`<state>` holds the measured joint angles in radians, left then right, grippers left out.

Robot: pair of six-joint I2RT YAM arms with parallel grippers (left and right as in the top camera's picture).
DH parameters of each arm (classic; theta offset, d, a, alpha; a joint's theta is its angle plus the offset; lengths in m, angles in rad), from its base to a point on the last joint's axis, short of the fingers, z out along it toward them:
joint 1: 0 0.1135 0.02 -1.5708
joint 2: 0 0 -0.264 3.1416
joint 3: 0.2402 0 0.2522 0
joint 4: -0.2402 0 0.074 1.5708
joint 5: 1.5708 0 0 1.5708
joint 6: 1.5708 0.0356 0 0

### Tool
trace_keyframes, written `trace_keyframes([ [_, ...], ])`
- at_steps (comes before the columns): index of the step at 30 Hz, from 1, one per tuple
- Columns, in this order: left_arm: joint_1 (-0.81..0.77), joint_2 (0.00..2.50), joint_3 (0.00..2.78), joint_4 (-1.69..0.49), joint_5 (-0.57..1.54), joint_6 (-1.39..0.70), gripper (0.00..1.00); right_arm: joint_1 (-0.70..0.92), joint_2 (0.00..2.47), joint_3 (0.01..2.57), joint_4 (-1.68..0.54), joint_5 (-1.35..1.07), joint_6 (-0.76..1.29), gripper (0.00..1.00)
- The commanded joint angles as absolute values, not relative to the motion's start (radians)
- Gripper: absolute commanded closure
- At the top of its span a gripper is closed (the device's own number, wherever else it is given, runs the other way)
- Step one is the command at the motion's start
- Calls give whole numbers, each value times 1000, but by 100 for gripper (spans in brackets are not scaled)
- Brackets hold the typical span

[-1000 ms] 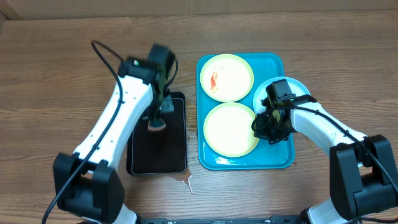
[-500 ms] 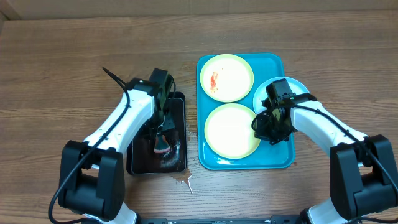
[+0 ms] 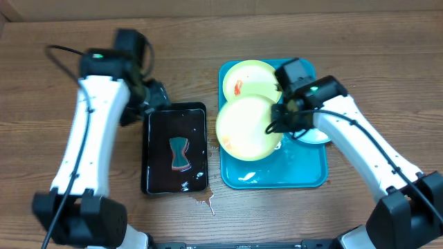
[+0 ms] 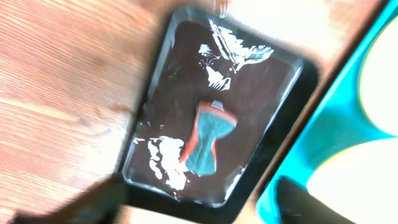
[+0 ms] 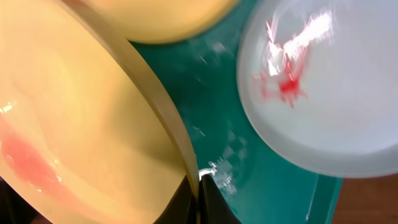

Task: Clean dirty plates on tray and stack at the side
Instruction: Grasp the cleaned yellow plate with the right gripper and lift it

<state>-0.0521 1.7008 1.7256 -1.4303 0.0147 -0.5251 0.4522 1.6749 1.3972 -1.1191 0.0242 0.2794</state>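
**Handling.** The lifted plate (image 3: pixel 246 128) is thin, rigid plastic. It is judged light, stiff and probably slippery when wet, so the rim is the practical place to hold it.

**Right arm.** The right gripper (image 3: pixel 279 119) is pinched narrow on the rim at the plate's right edge. The arm reaches in from the right, with the wrist turned towards the left. The plate hangs tilted over the left half of the turquoise tray (image 3: pixel 304 166). It overlaps the second plate (image 3: pixel 252 76), which lies flat at the far end with a red smear. The blue-rimmed plate (image 5: pixel 311 81), also smeared, lies at the tray's right edge.

**Left arm.** The left gripper (image 3: pixel 152 93) hovers near the far left corner of the black tray (image 3: pixel 145 155), jaws wide and empty. The sponge (image 3: pixel 180 153) lies on that tray's wet floor.
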Motion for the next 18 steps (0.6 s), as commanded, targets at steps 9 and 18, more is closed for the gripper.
trace_keyframes([
  [9, 130, 1548, 1862, -1505, 19, -493, 0, 816, 1647, 1478, -880, 403, 253, 96],
  [18, 131, 1557, 1861, -1521, 19, -493, 0, 989, 1666, 1477, -800, 712, 253, 96],
])
